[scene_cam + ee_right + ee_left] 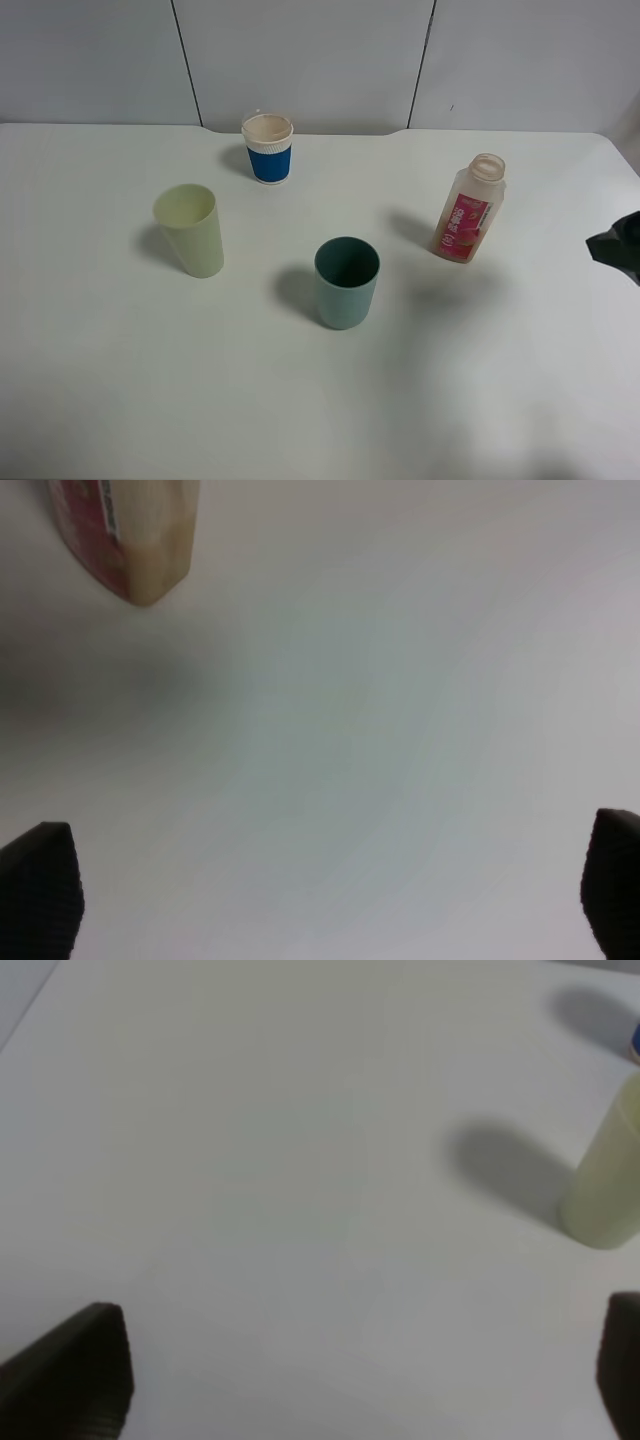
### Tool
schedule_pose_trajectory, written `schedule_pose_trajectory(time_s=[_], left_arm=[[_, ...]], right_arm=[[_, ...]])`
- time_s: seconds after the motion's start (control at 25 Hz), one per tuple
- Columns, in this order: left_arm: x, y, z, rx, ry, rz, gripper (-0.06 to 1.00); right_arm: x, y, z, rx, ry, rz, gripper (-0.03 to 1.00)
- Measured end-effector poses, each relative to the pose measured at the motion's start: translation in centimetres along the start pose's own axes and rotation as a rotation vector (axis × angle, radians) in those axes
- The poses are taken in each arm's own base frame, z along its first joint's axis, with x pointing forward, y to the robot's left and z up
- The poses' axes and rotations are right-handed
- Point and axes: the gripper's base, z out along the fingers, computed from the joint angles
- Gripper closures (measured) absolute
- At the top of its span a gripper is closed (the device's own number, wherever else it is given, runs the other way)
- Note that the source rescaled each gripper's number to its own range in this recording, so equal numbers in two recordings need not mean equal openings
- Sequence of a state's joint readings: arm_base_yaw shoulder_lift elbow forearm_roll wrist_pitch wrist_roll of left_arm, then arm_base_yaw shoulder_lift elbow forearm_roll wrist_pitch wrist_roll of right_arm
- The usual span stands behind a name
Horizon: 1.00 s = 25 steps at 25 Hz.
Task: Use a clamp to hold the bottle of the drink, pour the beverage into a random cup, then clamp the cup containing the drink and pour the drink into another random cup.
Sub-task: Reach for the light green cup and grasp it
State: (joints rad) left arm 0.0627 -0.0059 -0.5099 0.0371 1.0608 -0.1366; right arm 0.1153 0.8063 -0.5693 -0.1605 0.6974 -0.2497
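The bottle [468, 210] with a pink-red label and beige liquid stands uncapped on the white table at the right. Its base also shows in the right wrist view [130, 535]. The teal cup [346, 282] stands in the middle, upright. The pale yellow-green cup [190, 230] stands to the left, and its lower part shows in the left wrist view [605, 1195]. My right gripper [325, 895] is open and empty, its body [620, 245] at the right edge, right of the bottle. My left gripper [365, 1370] is open and empty, out of the high view.
A blue-sleeved paper cup [268, 148] stands at the back of the table [120, 380], near the grey wall panels. A sliver of it shows in the left wrist view [635, 1042].
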Motion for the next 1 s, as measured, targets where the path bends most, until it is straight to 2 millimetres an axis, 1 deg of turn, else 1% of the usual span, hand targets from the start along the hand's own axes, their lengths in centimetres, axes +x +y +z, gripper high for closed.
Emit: schedule_pose_trajectory(time_s=[0.2,0.24,0.36,0.56,0.68,0.72,0.8,1.0], left_arm=[[0.0,0.0,0.0,0.000,0.000,0.000,0.15],[0.0,0.0,0.0,0.000,0.000,0.000,0.15],[0.0,0.0,0.0,0.000,0.000,0.000,0.15],[0.0,0.0,0.0,0.000,0.000,0.000,0.15],[0.0,0.0,0.0,0.000,0.000,0.000,0.15],[0.0,0.0,0.0,0.000,0.000,0.000,0.15],[0.0,0.0,0.0,0.000,0.000,0.000,0.15],[0.0,0.0,0.0,0.000,0.000,0.000,0.15]], right_arm=[[-0.4,0.0,1.7,-0.017,0.044,-0.019,-0.03],[-0.5,0.1,2.8,-0.030,0.082,-0.038,-0.03],[-0.6,0.1,4.1,-0.034,0.120,-0.071,-0.03],[-0.5,-0.1,4.7,-0.021,0.140,-0.108,-0.03],[1.3,-1.6,5.3,0.043,0.193,-0.094,-0.03],[1.6,-2.0,5.4,0.062,0.192,-0.074,-0.03],[1.7,-2.2,5.6,0.080,0.166,-0.070,-0.03],[0.9,-2.3,6.4,0.112,0.011,-0.104,-0.03]])
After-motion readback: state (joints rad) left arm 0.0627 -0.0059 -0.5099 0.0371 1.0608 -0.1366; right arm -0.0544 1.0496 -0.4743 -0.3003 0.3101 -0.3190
